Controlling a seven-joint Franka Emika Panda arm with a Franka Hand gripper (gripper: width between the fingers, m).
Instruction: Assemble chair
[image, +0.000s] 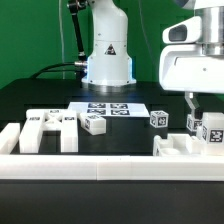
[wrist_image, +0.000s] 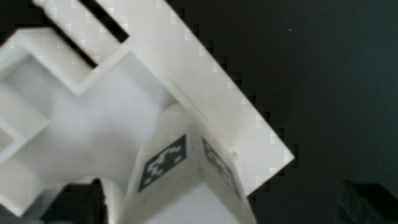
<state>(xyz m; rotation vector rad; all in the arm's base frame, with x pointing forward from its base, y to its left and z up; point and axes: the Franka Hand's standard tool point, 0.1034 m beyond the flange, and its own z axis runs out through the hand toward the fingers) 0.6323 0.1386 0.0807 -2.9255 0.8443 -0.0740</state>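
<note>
The black desk (image: 40, 100) lies open at the back of the exterior view's left, with bare surface between the white robot base (image: 108, 55) and the flat white slotted chair panel (image: 50, 128). The marker board (image: 110, 108) lies flat mid-desk and blocks nothing above it. A low white rail (image: 100, 165) walls off the front edge. One small white tagged block (image: 95, 123) and a second tagged block (image: 158, 119) stand well apart, with a clear lane between them. The exterior view's right is tight: upright tagged white chair pieces (image: 208, 128) and a white bracket-shaped piece (image: 178, 147) crowd together below the gripper (image: 196, 108). In the wrist view, white angled panels (wrist_image: 160, 110) fill most of the room, and bare desk shows only past their edge.
</note>
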